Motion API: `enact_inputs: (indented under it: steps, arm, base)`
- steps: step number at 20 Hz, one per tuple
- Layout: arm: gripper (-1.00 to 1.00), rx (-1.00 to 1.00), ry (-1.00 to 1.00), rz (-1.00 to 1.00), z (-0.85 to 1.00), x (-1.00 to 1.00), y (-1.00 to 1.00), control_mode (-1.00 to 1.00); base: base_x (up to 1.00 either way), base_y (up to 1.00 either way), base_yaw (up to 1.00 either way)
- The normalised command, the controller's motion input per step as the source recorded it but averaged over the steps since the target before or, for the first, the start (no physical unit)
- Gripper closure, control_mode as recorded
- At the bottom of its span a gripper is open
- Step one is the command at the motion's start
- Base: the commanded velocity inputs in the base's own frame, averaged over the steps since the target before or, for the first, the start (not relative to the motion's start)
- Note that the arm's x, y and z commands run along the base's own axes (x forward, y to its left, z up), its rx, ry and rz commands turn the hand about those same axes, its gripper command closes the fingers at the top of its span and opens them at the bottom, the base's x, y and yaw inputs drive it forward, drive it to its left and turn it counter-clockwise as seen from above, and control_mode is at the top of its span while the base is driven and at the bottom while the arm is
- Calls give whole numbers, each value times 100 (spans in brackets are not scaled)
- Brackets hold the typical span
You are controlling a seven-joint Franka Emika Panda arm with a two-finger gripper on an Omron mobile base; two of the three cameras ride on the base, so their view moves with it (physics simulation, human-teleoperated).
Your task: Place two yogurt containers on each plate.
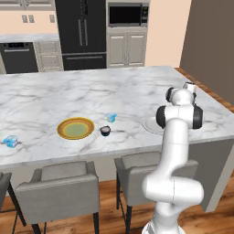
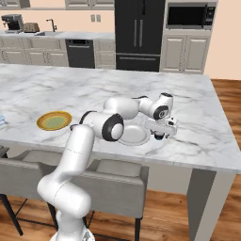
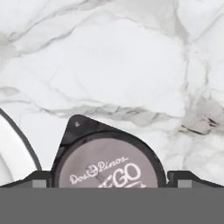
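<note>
left base: my arm bent right over the island's right end, yellow plate point(image 1: 76, 128), dark cup point(image 1: 105, 131) and blue tub point(image 1: 111, 117) near front edge, another blue tub point(image 1: 10, 141) far left | right base: gripper point(image 2: 160, 135) beside white plate point(image 2: 133, 135) | hand: fingers point(image 3: 40, 179) clamped on dark yogurt cup point(image 3: 109, 164), lid up, tab pointing away from me.

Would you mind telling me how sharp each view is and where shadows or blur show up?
Left base view: even lighting, no clear shadow beside the dark yogurt cup near the yellow plate. Right base view: sharp, the gripper casts no clear shadow by the white plate. Hand view: close-up of the held cup's lid, lettering slightly soft, cut off at bottom.
</note>
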Motion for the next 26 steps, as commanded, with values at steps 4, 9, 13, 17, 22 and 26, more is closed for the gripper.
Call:
enact_inputs:
  steps: [4,9,13,17,22,26]
  arm:
    - [-100,0,0,4,-15,0,0,-100]
    - [100,0,0,0,0,0,0,-100]
    - [100,0,0,0,0,0,0,-100]
    - [100,7,-13,2,10,-20,0,-100]
    - [100,4,-25,14,55,-79,37,-100]
    - [100,-6,-1,6,10,-16,93,-100]
  base:
    - [0,0,0]
    - [0,0,0]
    - [0,0,0]
    - [0,0,0]
    - [0,0,0]
    - [0,0,0]
